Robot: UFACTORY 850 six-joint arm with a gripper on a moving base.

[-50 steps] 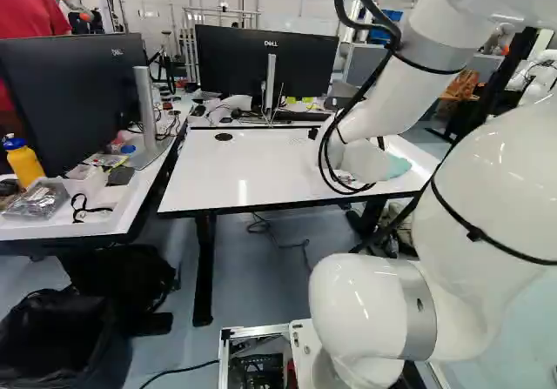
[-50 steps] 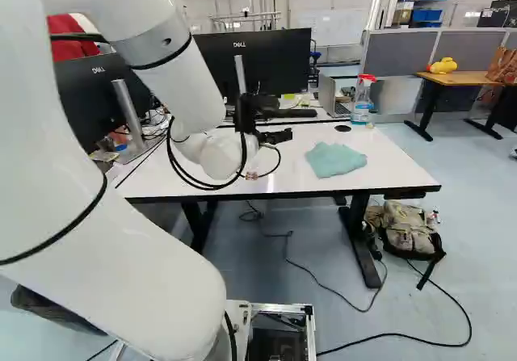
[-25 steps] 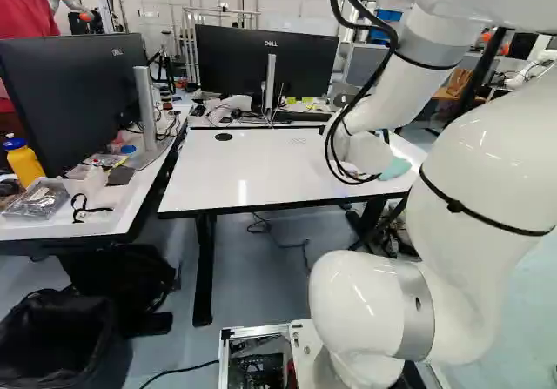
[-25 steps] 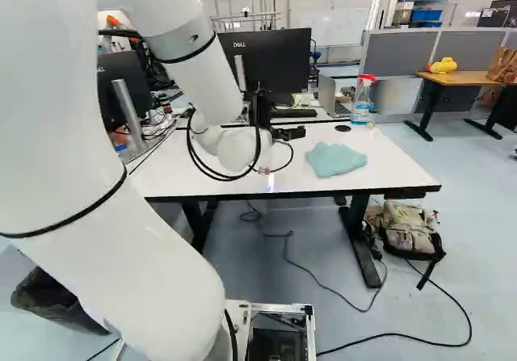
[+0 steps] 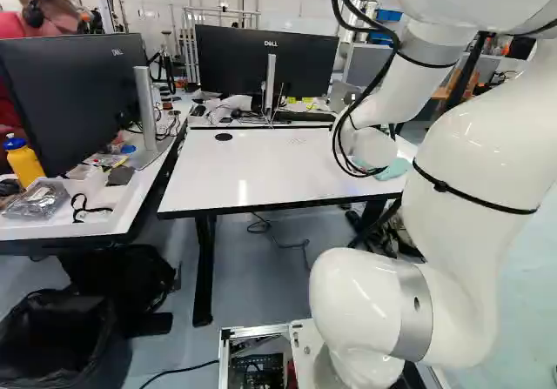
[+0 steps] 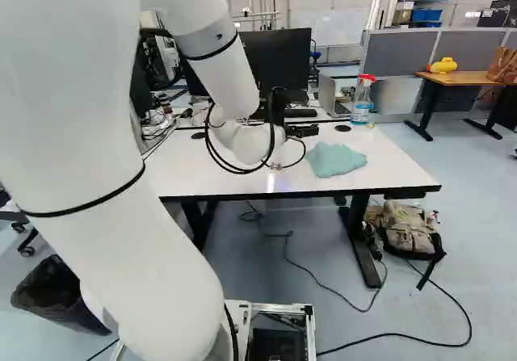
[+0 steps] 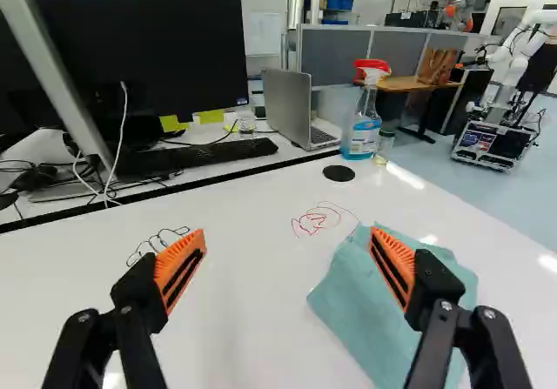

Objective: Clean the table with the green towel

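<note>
Across the table (image 7: 244, 311), the gripper (image 7: 287, 235) has swung nearer the green towel (image 7: 361, 302), fingers wide apart and empty, likely to grasp it before wiping the red scribble (image 7: 315, 221) alongside.

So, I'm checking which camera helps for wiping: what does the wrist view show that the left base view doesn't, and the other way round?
Only wrist view: the spray bottle and the red scribble.
Only left base view: the yellow bottle and the bin.
Both: the table, the green towel, partly hidden by the arm in the left base view, and a monitor.
</note>
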